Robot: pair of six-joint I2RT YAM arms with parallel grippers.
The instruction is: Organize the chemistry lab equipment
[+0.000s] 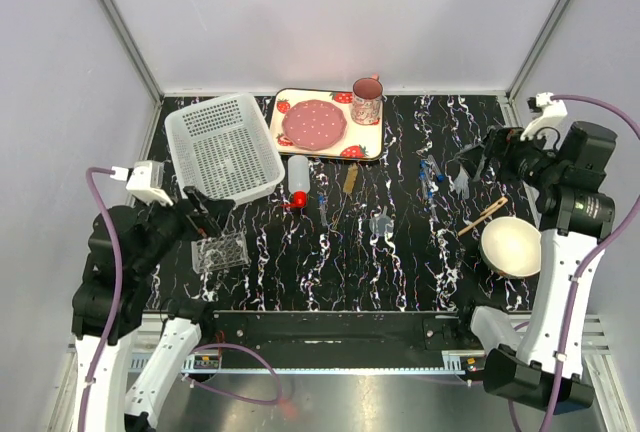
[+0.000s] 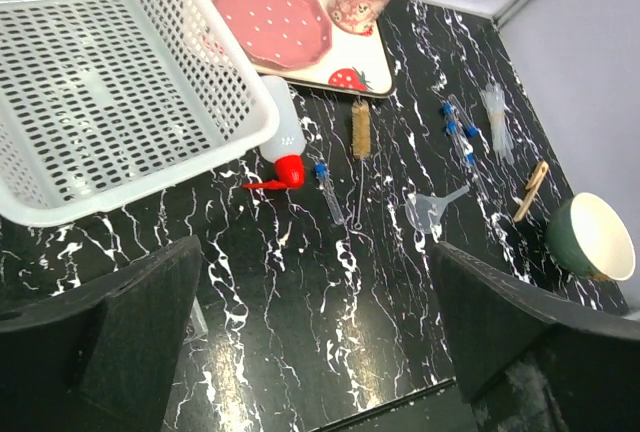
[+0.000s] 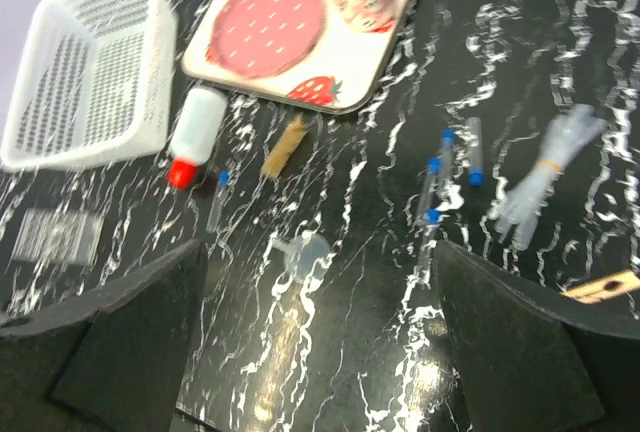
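Observation:
The white red-capped bottle (image 1: 298,180) lies next to the white basket (image 1: 222,145). The clear grid rack (image 1: 220,250) stands below my left gripper (image 1: 200,207), which is open and empty above the table (image 2: 315,322). Blue-tipped tubes (image 1: 432,174) and a bundle of clear pipettes (image 1: 465,177) lie at centre right, and one tube (image 1: 322,204) lies near the bottle. A clear funnel (image 1: 382,222) lies mid-table. Wooden sticks (image 1: 483,216) lie by the bowl. My right gripper (image 1: 480,157) is open and empty, high above the funnel (image 3: 305,255) and the tubes (image 3: 440,177).
A strawberry-printed tray (image 1: 372,147) with a pink plate and a mug (image 1: 367,100) stands at the back. A cream bowl (image 1: 511,246) sits at the right. A tan brush (image 1: 350,178) lies below the tray. Grey walls enclose the table.

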